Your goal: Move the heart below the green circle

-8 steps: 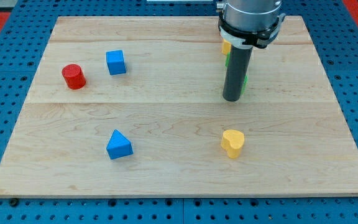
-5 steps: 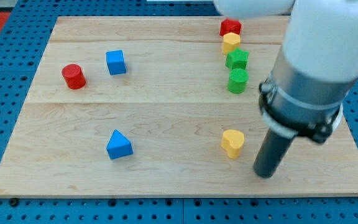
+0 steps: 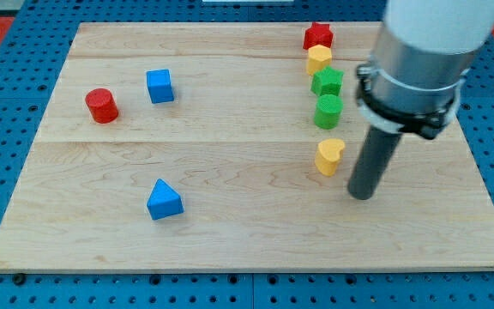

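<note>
The yellow heart point(image 3: 329, 156) lies on the wooden board, directly under the green circle point(image 3: 328, 112) with a small gap between them. My tip point(image 3: 363, 194) rests on the board just right of the heart and a little lower, not touching it. Above the green circle stand a green star-like block point(image 3: 327, 82), a yellow block point(image 3: 318, 58) and a red block point(image 3: 318, 36) in one column.
A red cylinder point(image 3: 102, 106) and a blue cube point(image 3: 159, 86) sit at the view's left. A blue triangle point(image 3: 164, 200) lies at the lower left. The board's right edge point(image 3: 478, 172) is right of the arm.
The yellow heart has moved up, from the lower middle to just under the green circle. My tip swept from near the green blocks down to the lower right, then up beside the heart.
</note>
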